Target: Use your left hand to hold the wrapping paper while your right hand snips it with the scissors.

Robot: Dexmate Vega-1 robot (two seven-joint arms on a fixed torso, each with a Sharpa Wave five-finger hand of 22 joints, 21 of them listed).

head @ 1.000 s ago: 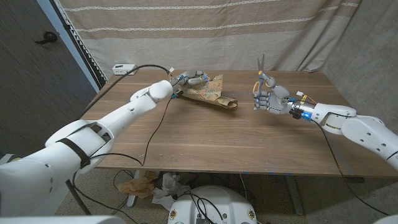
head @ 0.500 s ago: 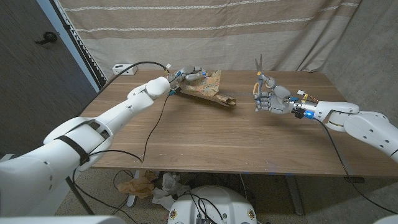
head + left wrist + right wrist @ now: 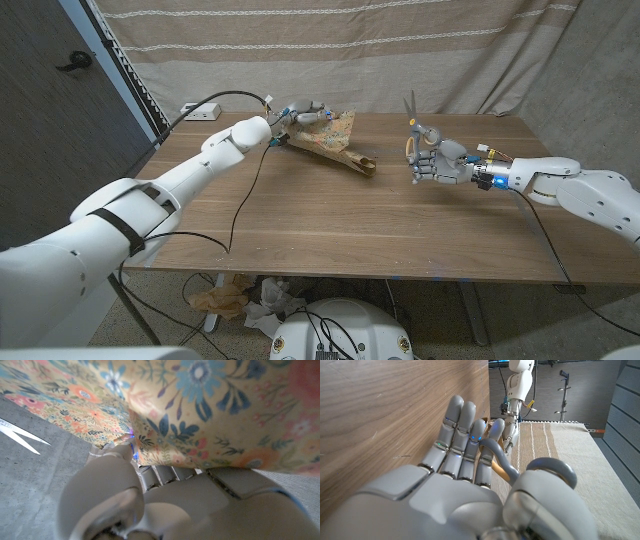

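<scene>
The wrapping paper (image 3: 335, 142), brown outside with a floral print, is partly rolled at the table's far middle-left. Its rolled end (image 3: 365, 166) points toward the centre. My left hand (image 3: 305, 117) grips the paper's far edge and holds it raised. In the left wrist view the floral sheet (image 3: 200, 410) spreads just past my left hand (image 3: 150, 495). My right hand (image 3: 438, 163) stands to the right of the paper, apart from it. It holds the scissors (image 3: 411, 112) by their handles (image 3: 502, 460), blades pointing up. The scissors' blades (image 3: 20, 437) also show from the left wrist.
A white power strip (image 3: 200, 108) lies at the table's far left corner, and a black cable (image 3: 245, 200) trails from my left arm across the wooden table (image 3: 330, 230). A striped curtain (image 3: 400, 50) hangs behind. Crumpled paper (image 3: 225, 295) lies on the floor under the near edge.
My left hand has lifted the paper slightly. My right hand with the scissors has stayed about where it was.
</scene>
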